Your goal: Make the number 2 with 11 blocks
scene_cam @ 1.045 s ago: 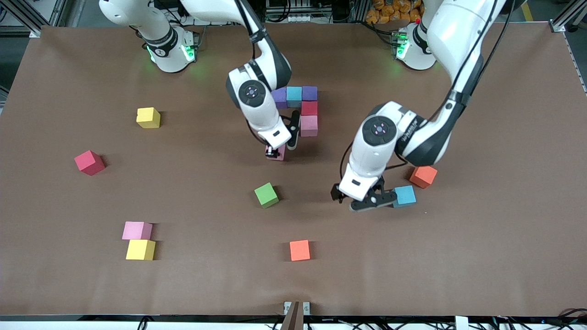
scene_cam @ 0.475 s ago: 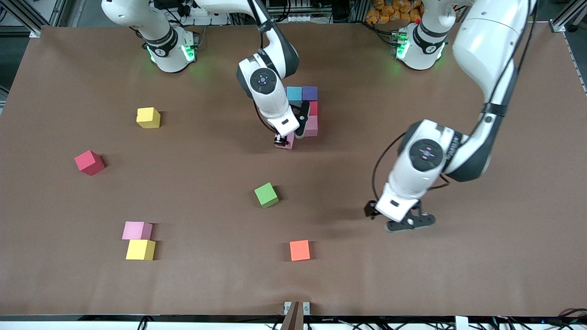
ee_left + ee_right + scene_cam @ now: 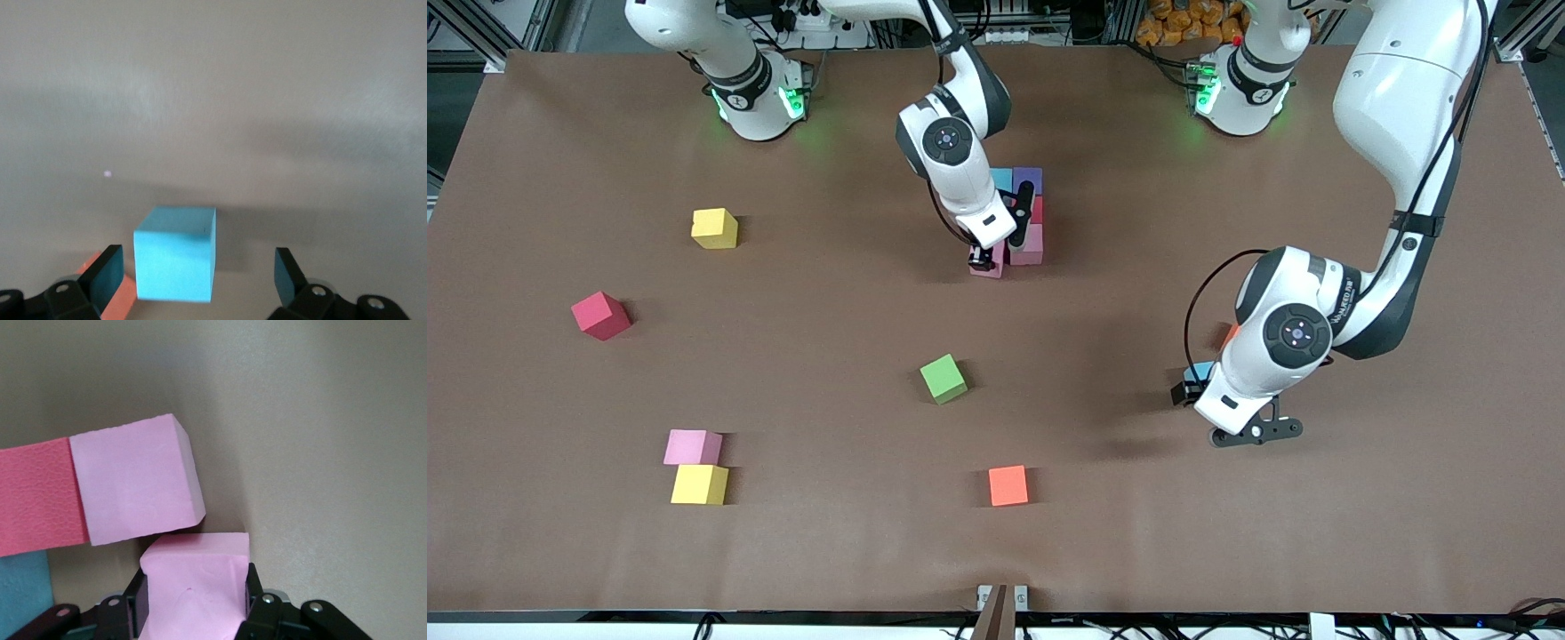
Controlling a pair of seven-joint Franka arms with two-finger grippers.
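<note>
Partly built number 2 (image 3: 1028,206) near the bases. Right gripper (image 3: 983,262) clamped on a pink block (image 3: 195,587), brought beside the digit's pink cube (image 3: 133,480), probably starting its middle row. Left gripper (image 3: 193,283), spread wide, straddling a light blue block (image 3: 175,253) for pickup.

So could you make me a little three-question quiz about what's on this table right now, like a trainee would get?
1. True or false: the right tool is shut on a pink block.
2. What colour is the block between the open fingers of the left tool?
3. The green block is: A) part of the stacked digit, B) alone on the table, C) held.

Key: 1 true; 2 light blue; 3 B.
</note>
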